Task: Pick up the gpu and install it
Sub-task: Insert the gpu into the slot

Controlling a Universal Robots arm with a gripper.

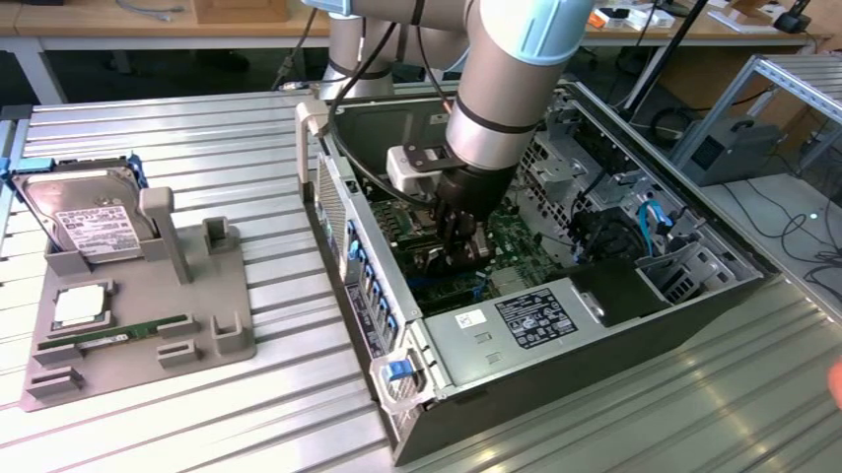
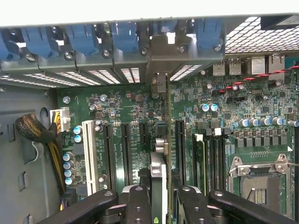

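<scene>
The gpu (image 2: 159,170) appears edge-on in the wrist view as a thin upright card, with its silver end bracket (image 2: 161,60) up against the case's rear slot openings. My gripper (image 2: 161,198) is shut on it, one black finger (image 2: 138,203) on each face of the card. The card stands over the green motherboard (image 2: 126,109), between two long black expansion slots (image 2: 125,154). In the exterior view my gripper (image 1: 455,246) reaches down into the open computer case (image 1: 394,394), and the card is mostly hidden below the fingers. Whether its edge sits in a slot I cannot tell.
Blue slot latches (image 2: 117,37) line the case's rear wall. A white slot (image 2: 88,154), memory sticks (image 2: 200,158) and the CPU socket (image 2: 259,182) flank the card. The power supply (image 1: 526,320) fills the case's near end. At the exterior view's left, a grey fixture (image 1: 197,296) holds a hard drive (image 1: 86,222) and RAM stick (image 1: 112,336).
</scene>
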